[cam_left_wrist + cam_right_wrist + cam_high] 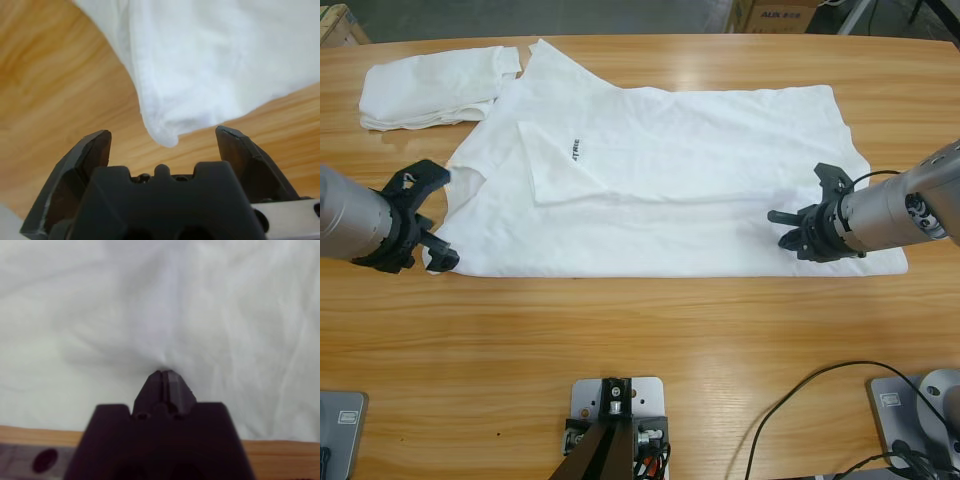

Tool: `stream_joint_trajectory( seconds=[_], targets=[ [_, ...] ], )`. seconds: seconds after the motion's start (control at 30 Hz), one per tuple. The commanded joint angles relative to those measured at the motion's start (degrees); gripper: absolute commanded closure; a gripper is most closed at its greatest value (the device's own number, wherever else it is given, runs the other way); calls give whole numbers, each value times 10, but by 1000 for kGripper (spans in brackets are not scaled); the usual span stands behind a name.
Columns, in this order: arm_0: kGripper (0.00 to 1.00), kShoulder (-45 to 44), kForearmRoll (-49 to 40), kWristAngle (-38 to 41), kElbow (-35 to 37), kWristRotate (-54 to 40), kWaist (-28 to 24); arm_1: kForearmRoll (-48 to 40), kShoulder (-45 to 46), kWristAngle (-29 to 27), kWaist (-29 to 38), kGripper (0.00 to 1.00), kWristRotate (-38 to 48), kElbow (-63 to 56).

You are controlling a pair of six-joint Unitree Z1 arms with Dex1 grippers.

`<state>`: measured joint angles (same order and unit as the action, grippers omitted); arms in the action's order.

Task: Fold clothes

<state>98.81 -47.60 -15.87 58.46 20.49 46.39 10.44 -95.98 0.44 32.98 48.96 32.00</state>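
Observation:
A white T-shirt (700,150) with small black lettering (575,150) lies spread across the table, one part folded over its middle. A folded white bundle (425,92) rests at the far left, touching the shirt's sleeve. My left gripper (442,218) stands open at the shirt's left edge. In the left wrist view a hanging corner of the T-shirt (165,131) sits between the jaws of the left gripper (164,132). My right gripper (775,215) lies on the shirt's right part. The right wrist view shows the right gripper (162,372) shut, with the T-shirt (160,300) puckered at its tip.
The bare wooden table (640,340) runs along the front of the shirt. A black cable (790,400) loops at the front right. A cardboard box (780,12) stands on the floor beyond the far edge.

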Motion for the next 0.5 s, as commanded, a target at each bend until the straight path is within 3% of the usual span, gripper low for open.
stream_joint_trajectory(
  seconds=[0.03,0.17,0.5],
  targets=[
    [188,16,-3,-7,-48,-279,0,-9,-32,-9,4,1000,0,-24],
    [197,-16,45,3,-81,-295,-27,-12,-35,-8,4,1000,0,-24],
    [207,6,119,-17,-101,-267,-28,-16,-37,-5,4,1000,0,-26]
  ],
)
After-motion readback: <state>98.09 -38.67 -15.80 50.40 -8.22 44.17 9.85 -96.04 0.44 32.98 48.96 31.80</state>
